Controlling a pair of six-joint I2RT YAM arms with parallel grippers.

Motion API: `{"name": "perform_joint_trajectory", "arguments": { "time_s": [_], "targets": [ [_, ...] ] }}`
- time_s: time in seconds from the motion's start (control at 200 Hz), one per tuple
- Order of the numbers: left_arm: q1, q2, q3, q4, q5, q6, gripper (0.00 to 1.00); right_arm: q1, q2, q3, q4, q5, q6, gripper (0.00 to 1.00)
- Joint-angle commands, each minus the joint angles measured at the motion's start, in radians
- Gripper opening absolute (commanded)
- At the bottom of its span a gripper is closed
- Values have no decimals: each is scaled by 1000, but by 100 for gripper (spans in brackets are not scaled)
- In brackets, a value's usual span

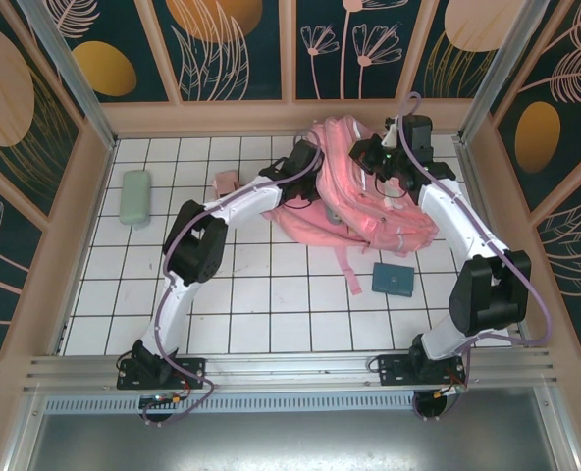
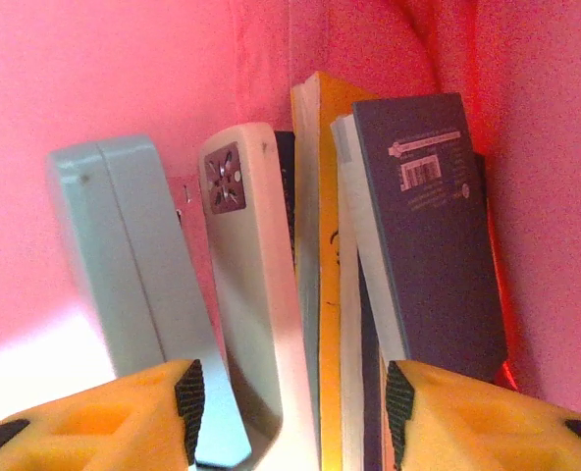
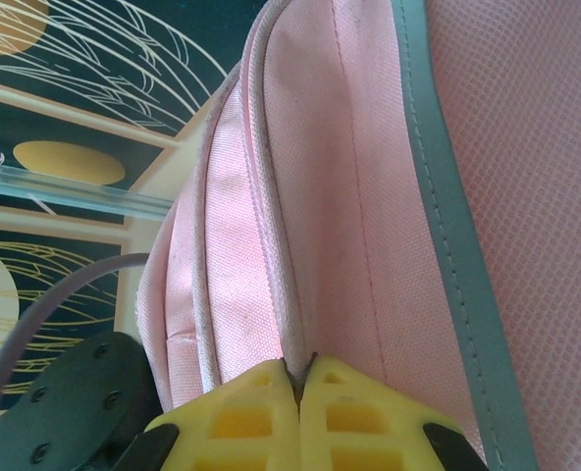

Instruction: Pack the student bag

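Left gripper (image 2: 292,397) sits inside the student bag (image 1: 369,211), which lies far right on the table. Its jaws are apart, clamping nothing. We find a pale green case (image 2: 124,255), a white case (image 2: 246,285) and books (image 2: 428,235) standing directly ahead, long axes pointing away. Right gripper (image 3: 300,392) is clamped on the bag's rim.

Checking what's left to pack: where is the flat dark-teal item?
Top view: the flat dark-teal item lies on the white tiles, right of centre, just in front of the student bag.
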Motion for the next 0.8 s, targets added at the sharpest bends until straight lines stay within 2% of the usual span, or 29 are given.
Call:
{"name": "perform_joint_trajectory", "arguments": {
  "time_s": [0.0,0.12,0.23,0.37,0.49,0.625,0.796],
  "targets": [
    [13,-128,-39,-28,-41,39,54,0,-66,-12,100,-57,12,0],
    [50,-205,-94,-73,-78,67,55,-1,-65,-31,111,-63,9,0],
    [95,-284,-172,-97,-119,99,64,0,-66,-51,129,-71,18,0],
    [179,-378,-285,-113,-164,129,72,4,-65,-62,142,-76,20,0],
    [261,-440,-355,-139,-226,165,80,13,-61,-74,157,-82,27,0],
    [362,-477,-393,-176,-322,204,98,36,-49,-72,161,-81,23,0],
    [491,-485,-416,-187,-358,228,99,52,-31,-48,155,-81,14,0]
  ]
}}
